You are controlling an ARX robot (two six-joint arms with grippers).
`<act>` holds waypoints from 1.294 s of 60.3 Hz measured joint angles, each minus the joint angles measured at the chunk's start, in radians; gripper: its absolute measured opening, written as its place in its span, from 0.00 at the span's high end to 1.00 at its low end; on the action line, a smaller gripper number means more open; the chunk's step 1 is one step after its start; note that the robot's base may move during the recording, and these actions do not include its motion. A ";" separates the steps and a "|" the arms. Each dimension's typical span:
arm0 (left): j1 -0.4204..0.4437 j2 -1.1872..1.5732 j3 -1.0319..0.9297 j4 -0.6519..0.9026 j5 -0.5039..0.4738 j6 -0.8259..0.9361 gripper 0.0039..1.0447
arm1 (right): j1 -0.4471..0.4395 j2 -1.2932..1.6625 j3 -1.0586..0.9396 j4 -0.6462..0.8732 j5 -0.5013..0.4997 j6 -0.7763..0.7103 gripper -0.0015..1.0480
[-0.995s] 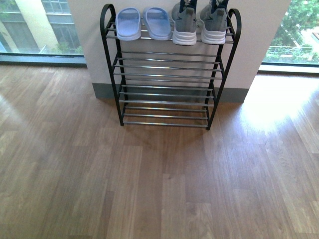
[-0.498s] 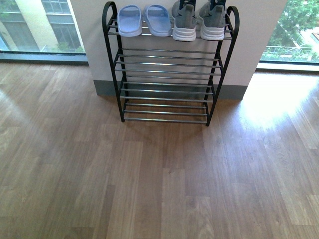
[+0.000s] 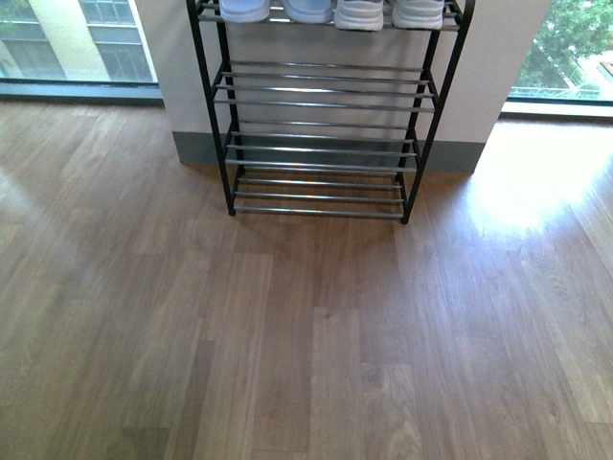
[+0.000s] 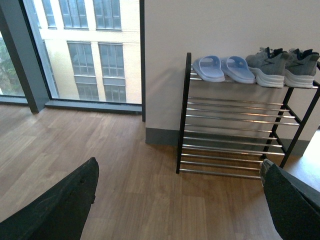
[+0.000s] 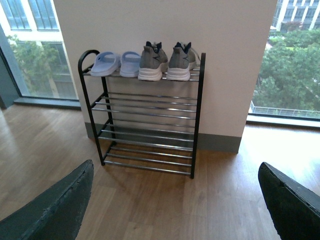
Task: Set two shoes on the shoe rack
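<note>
The black shoe rack (image 3: 324, 149) stands against the wall, and its lower tiers of chrome bars hold nothing. On its top tier two grey sneakers (image 5: 152, 62) (image 5: 181, 62) sit side by side at one end, beside two pale blue slides (image 5: 105, 64) (image 5: 130, 64). The front view cuts the top tier at the frame edge and shows only the white sneaker soles (image 3: 359, 14) and the near ends of the slides. The left wrist view has the rack (image 4: 232, 136), the sneakers (image 4: 267, 67) and the slides (image 4: 209, 68). My left gripper (image 4: 178, 164) and right gripper (image 5: 175, 166) are both open and hold nothing, back from the rack over the floor.
A wooden plank floor (image 3: 306, 335) stretches from me to the rack. Behind the rack is a white wall pillar with a grey skirting board (image 3: 196, 149). Floor-level windows (image 3: 67, 43) flank the pillar on both sides.
In the front view the rack has slid upward and grown slightly larger. The shoes on the top tier, fully seen before, are now cut off at the frame's top edge.
</note>
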 joint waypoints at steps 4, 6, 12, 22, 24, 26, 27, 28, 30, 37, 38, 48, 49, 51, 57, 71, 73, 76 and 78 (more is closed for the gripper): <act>0.000 0.000 0.000 0.000 0.000 0.000 0.09 | 0.000 0.000 0.000 0.000 0.000 0.000 0.09; 0.000 0.000 0.000 0.000 0.000 0.000 0.09 | 0.000 0.000 0.000 0.000 0.000 0.000 0.09; 0.000 0.000 0.000 0.000 0.000 0.000 0.09 | 0.000 0.000 0.000 0.000 0.000 0.000 0.09; 0.000 0.000 0.000 0.000 0.000 0.001 0.09 | 0.000 0.000 0.000 0.000 0.000 0.000 0.09; 0.000 0.000 0.000 0.000 0.000 0.000 0.09 | 0.000 0.000 0.000 0.000 0.000 0.000 0.09; 0.000 0.000 0.000 0.000 0.000 0.000 0.09 | 0.000 0.000 0.000 0.000 0.000 0.000 0.09; 0.000 0.000 0.000 0.000 0.000 0.000 0.09 | 0.000 0.000 0.000 0.000 0.000 0.000 0.09; 0.000 0.000 0.000 0.000 0.000 0.000 0.09 | 0.000 0.000 0.000 0.000 0.000 0.000 0.09; 0.000 0.000 0.000 0.000 0.000 0.000 0.09 | 0.000 0.000 0.000 0.000 0.000 0.000 0.09; 0.000 0.000 0.000 0.000 0.000 0.000 0.09 | 0.000 0.000 0.000 0.000 0.000 0.000 0.09; 0.000 0.000 0.000 0.000 0.000 0.000 0.09 | 0.000 0.000 0.000 0.000 0.000 0.000 0.09; 0.000 0.000 0.000 0.000 0.000 0.000 0.09 | 0.000 0.000 0.000 0.000 0.000 0.000 0.09; 0.000 0.000 0.000 0.000 0.000 0.000 0.09 | 0.000 0.000 0.000 0.000 0.000 0.000 0.09; 0.000 0.000 0.000 0.000 0.000 0.000 0.09 | 0.000 0.000 0.000 0.000 0.000 0.000 0.09; 0.000 0.000 0.000 0.000 0.000 0.000 0.09 | 0.000 0.000 0.000 0.000 0.000 0.000 0.09; 0.000 0.000 0.000 0.000 0.000 0.000 0.09 | 0.000 0.000 0.000 0.000 0.000 0.000 0.09; 0.000 0.000 0.000 0.000 0.000 0.000 0.09 | 0.000 0.000 0.000 0.000 0.000 0.000 0.09; 0.000 0.000 0.000 0.000 0.000 0.000 0.09 | 0.000 0.000 0.000 0.000 0.000 0.000 0.09; 0.000 0.000 0.000 0.000 0.000 0.000 0.09 | 0.000 0.000 0.000 0.000 0.000 0.000 0.09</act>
